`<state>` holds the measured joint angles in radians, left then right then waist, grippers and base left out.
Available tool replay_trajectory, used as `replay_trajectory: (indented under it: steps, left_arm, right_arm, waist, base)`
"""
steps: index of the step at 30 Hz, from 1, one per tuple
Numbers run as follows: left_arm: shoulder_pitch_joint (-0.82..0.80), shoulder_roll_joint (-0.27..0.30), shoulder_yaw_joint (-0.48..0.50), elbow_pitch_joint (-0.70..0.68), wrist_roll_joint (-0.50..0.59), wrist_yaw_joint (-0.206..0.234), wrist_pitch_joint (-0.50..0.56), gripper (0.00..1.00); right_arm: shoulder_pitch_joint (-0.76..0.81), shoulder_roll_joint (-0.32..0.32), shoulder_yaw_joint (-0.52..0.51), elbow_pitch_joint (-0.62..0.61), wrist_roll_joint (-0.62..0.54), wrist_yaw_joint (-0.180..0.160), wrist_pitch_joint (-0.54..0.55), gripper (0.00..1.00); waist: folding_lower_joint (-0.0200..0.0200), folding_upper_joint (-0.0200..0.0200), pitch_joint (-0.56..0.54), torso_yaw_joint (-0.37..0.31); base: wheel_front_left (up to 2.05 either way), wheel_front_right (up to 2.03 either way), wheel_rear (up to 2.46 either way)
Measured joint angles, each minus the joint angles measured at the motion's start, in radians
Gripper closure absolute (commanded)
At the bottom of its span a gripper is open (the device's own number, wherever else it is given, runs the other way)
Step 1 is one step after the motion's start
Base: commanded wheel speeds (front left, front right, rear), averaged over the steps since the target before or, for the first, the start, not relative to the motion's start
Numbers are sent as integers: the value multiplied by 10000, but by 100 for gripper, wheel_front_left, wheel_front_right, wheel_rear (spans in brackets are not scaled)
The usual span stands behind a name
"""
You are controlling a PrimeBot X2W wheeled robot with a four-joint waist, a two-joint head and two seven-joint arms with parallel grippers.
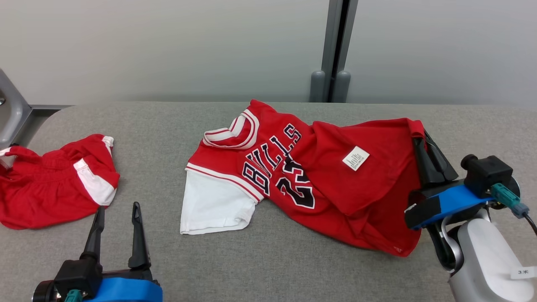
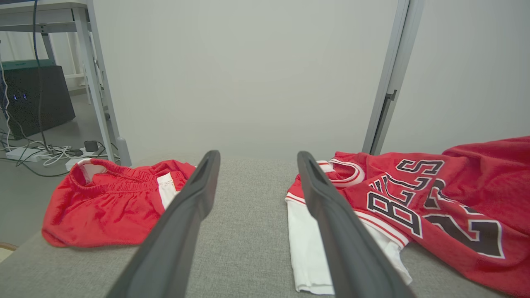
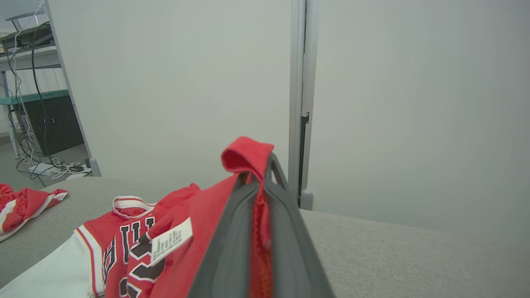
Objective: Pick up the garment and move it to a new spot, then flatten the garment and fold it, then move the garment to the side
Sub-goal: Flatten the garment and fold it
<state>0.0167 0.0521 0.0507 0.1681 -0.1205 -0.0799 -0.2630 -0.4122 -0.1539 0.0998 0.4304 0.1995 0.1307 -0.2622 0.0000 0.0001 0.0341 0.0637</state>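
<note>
The garment (image 1: 335, 180) is a red jersey with white sleeves and black lettering, lying crumpled across the middle and right of the grey table (image 1: 272, 264). Its lower part is folded over, showing a white label (image 1: 355, 158). My right gripper (image 1: 421, 136) is shut on the jersey's far right edge, and in the right wrist view a red fold of the garment (image 3: 182, 219) sticks out between and above the fingers (image 3: 232, 231) of the right gripper (image 3: 258, 174). My left gripper (image 1: 118, 208) stands open over bare table at the lower left, left of the white sleeve (image 2: 306, 248) of the garment (image 2: 434, 207); the left gripper (image 2: 257, 156) holds nothing.
Red shorts (image 1: 54, 180) with white side panels lie at the table's left edge, also visible as shorts (image 2: 112, 203). A pale wall with a grey post (image 1: 333, 50) runs behind the table. A metal frame (image 1: 12, 113) stands at the far left.
</note>
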Motion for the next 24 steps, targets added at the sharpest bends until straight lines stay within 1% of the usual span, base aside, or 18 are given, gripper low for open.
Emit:
replay_trajectory:
  steps: [10,15,18,24]
  left_arm:
    - [-14,-4,6,-96,2,12,0,0]
    - [-257,-6,-40,-163,-17,2,0,0]
    - [-370,-6,-109,-192,-29,2,2,0]
    - [-809,-10,-328,-165,-109,-2,2,0]
  right_arm:
    - [356,-190,-263,-485,249,0,176,100]
    - [222,-288,-462,-357,244,0,242,100]
    - [-175,-410,-715,209,213,0,311,100]
    - [-1392,-895,-1152,2313,-15,0,284,100]
  waist:
    - [0,0,204,-192]
    - [0,0,474,-144]
    - [0,0,665,-72]
    - [1,-1,1085,229]
  base:
    - [0,0,0]
    - [0,0,0]
    - [0,0,0]
    - [0,0,0]
